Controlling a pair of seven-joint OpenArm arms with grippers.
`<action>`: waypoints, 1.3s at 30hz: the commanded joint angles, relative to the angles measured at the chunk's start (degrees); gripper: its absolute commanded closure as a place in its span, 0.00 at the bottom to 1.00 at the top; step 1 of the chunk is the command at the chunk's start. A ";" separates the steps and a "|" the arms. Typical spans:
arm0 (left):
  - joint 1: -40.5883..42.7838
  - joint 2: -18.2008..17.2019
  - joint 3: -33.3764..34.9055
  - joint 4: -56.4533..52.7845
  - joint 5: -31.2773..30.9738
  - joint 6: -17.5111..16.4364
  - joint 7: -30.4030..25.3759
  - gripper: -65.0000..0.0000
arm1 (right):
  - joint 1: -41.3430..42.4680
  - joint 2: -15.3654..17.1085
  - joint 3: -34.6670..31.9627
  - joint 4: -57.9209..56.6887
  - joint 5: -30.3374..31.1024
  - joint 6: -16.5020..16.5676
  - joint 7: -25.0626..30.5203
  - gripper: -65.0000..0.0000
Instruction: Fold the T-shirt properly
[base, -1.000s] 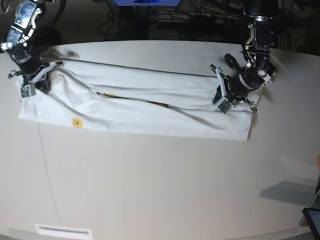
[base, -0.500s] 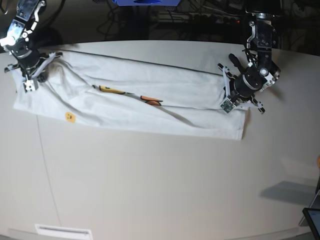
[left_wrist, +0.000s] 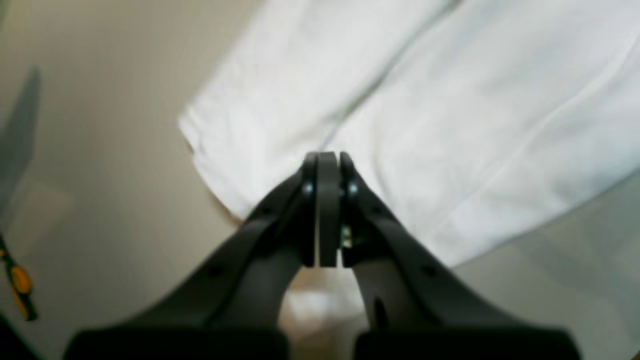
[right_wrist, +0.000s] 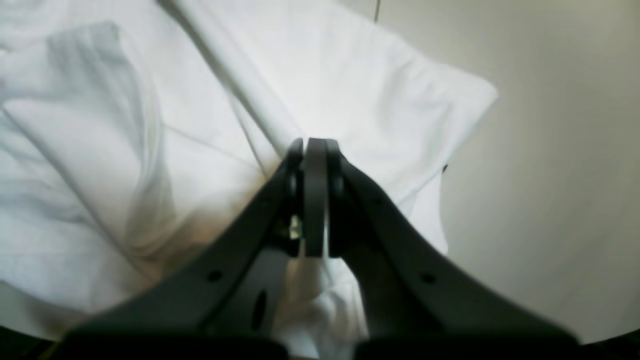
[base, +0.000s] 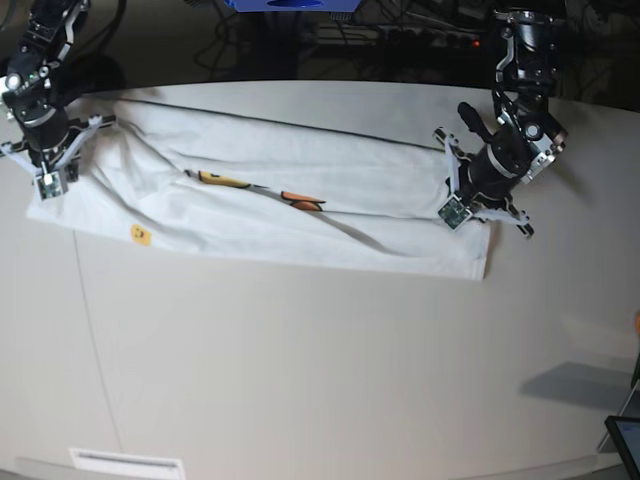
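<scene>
On the table (base: 300, 380) the shirt (base: 300, 215) lies as a long band. At the shirt's left end the right end effector (base: 45, 178) is closed, its arm angled down; at its right end the left end effector (base: 455, 212) is likewise closed, wrist tilted. Whether either pinches cloth I cannot tell; an uneven pull might skew the fold.

white T-shirt (base: 300, 215) with yellow-orange print, beige table (base: 330, 370)
</scene>
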 joint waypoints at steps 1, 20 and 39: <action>-1.08 0.02 -0.34 0.94 -0.16 0.51 -0.77 1.00 | 0.78 0.44 0.20 0.71 0.74 -0.10 1.07 1.00; -18.93 18.66 8.54 1.03 -0.60 0.51 25.95 0.55 | 2.72 0.53 0.29 0.53 0.74 -0.10 -3.86 0.84; -17.78 5.65 25.24 1.29 15.22 0.51 25.78 0.54 | 2.72 0.44 0.64 0.44 0.74 -0.10 -3.95 0.84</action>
